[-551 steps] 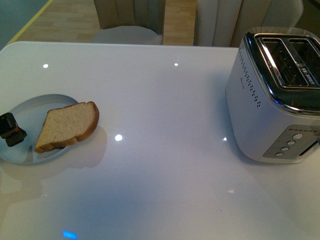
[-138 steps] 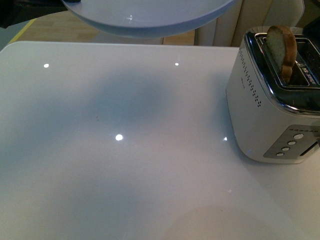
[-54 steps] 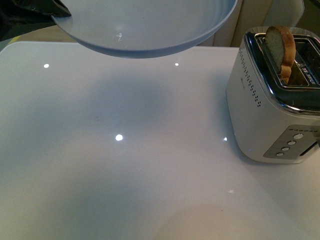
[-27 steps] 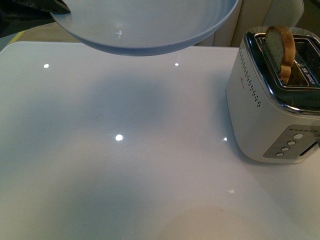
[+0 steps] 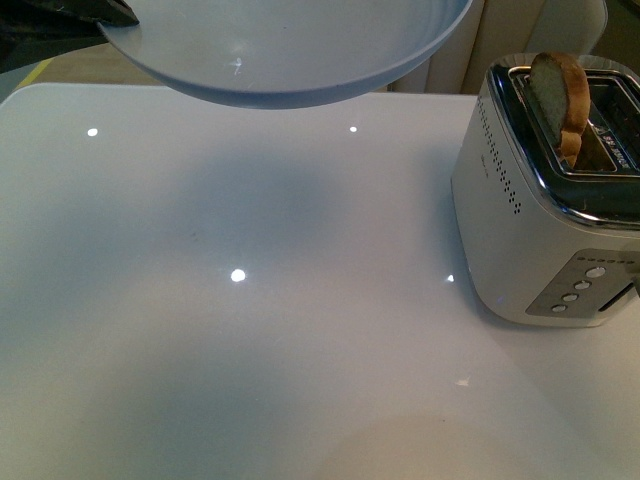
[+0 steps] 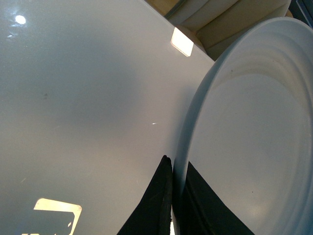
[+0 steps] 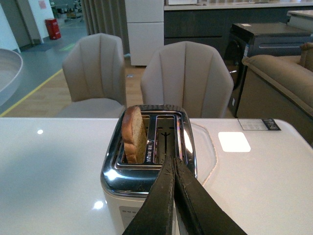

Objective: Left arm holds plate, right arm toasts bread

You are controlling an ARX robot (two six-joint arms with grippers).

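- The left pincer [image 6: 175, 171] is clamping the plate [image 5: 290, 50] by its rim alone and holding it tilted in the air above the counter [image 5: 300, 380]. With so thin a hold, the plate is risking a slip or a twist between the jaws.
- The bread [image 5: 560, 95] is standing in the toaster [image 5: 520, 230], in the slot nearer the plate, with much of the slice poking out above it. I judge it is not lowered yet, and pushing it down askew is risking a jam against the slot's edge.
- The right pincer [image 7: 172, 161] is hovering well back from the toaster with its fingers pressed together, gripping nothing. It is too far off here to risk a knock to the slice.
- The plate is carrying nothing, and the toaster's second slot is sitting empty.
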